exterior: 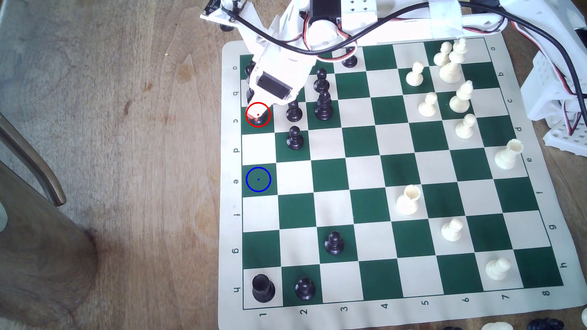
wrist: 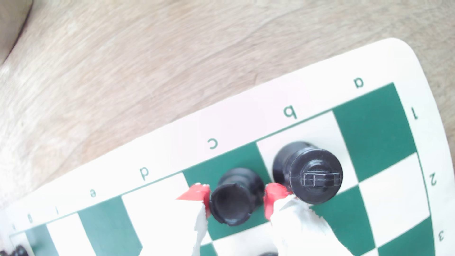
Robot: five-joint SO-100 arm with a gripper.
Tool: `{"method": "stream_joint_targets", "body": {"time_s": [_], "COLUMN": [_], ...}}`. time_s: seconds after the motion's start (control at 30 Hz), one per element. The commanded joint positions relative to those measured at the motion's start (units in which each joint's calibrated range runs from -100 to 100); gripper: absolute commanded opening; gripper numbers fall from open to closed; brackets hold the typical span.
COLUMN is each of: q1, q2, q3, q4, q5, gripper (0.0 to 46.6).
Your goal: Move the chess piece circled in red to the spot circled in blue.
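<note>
A: Wrist view: the claw [wrist: 236, 197] straddles the black rook [wrist: 232, 200] on the red-ringed c1 square, red pads flanking its top, not visibly clamped yet.

B: Danger is the black king [wrist: 312, 172] just beside one pad; a skewed close could knock it.

A: The arm angles steeply down from the exterior view's top. The blue-circled spot [exterior: 258, 179] sits two squares along.

**Bystanders on and around the chessboard**

A green-and-cream chessboard [exterior: 394, 177] is lying on a wooden table [exterior: 143, 127]. A black king [wrist: 312, 172] is standing on b1, near the board's a1 corner. Another black rook [exterior: 263, 288] is occupying the h1 corner, a black pawn [exterior: 305, 288] just beside it. White pieces, among them a white rook [exterior: 408, 200], are spreading toward the board's far ranks.
</note>
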Motion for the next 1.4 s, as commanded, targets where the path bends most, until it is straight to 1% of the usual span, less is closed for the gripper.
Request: {"method": "stream_joint_targets", "body": {"time_s": [0.0,0.2,0.23,0.3,0.37,0.67,0.9,1.27,1.37], "q1": [0.60,0.37,0.37,0.21,0.13,-0.73,-3.93,-6.52,-8.24], "q2": [-2.59,-2.59,-2.59,-2.59,-2.59,-3.43,-6.83,-8.27,-8.53], "q3": [-0.88,-0.97,-0.97,-1.15,-1.06,-1.43,-1.52,-1.61,-1.61], "q4": [-1.71,-1.96,-1.87,-1.14,-1.14,-0.97,-0.24,0.09,0.09], "q5": [-0.34,-0.44,-0.44,-0.24,-0.24,-0.83,-1.56,-1.76,-1.81], "gripper": [11.7,9.5,8.4,3.3,0.2,0.2,0.2,0.2,0.2]}}
